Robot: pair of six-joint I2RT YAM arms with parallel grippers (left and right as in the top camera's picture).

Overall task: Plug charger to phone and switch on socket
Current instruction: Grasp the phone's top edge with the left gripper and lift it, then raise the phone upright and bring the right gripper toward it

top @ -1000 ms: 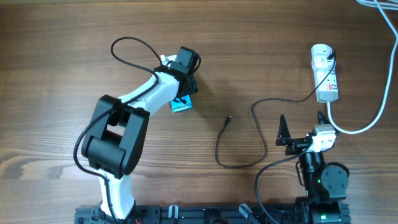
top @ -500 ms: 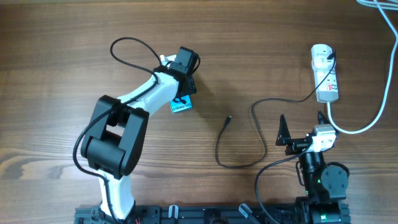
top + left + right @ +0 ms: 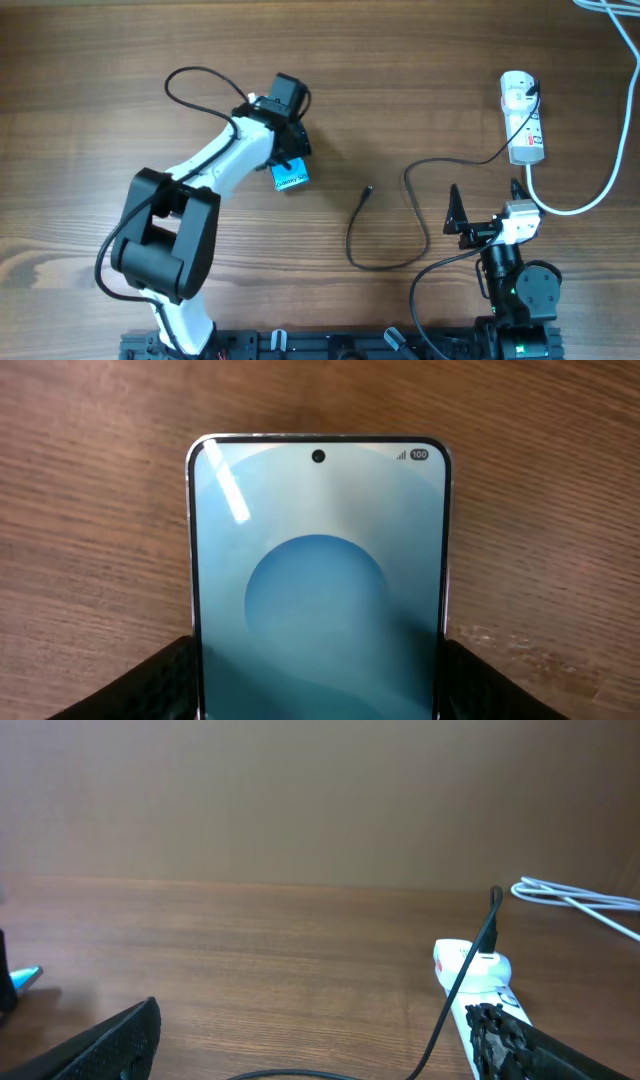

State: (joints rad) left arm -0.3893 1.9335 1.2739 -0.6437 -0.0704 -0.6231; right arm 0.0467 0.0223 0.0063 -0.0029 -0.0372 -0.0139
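The phone [image 3: 318,540], its screen a teal-blue oval on pale ground, is held just above the wooden table between my left gripper's fingers [image 3: 318,670], which are shut on its sides. In the overhead view the phone [image 3: 290,178] pokes out below the left gripper [image 3: 287,150]. The charger's black cable [image 3: 385,262] loops on the table, its plug tip [image 3: 368,190] lying free right of the phone. Its adapter end sits in the white socket [image 3: 523,118], also seen in the right wrist view [image 3: 470,970]. My right gripper [image 3: 487,205] is open and empty near the front right.
The socket's thick white lead [image 3: 600,190] curves along the right edge of the table and off the top right corner. The left arm's own black cable [image 3: 195,75] arcs above its wrist. The arm bases stand at the front edge.
My left arm has swung its elbow leftward and turned the wrist, shifting the phone slightly down and left. The right arm, cable and socket have not moved.
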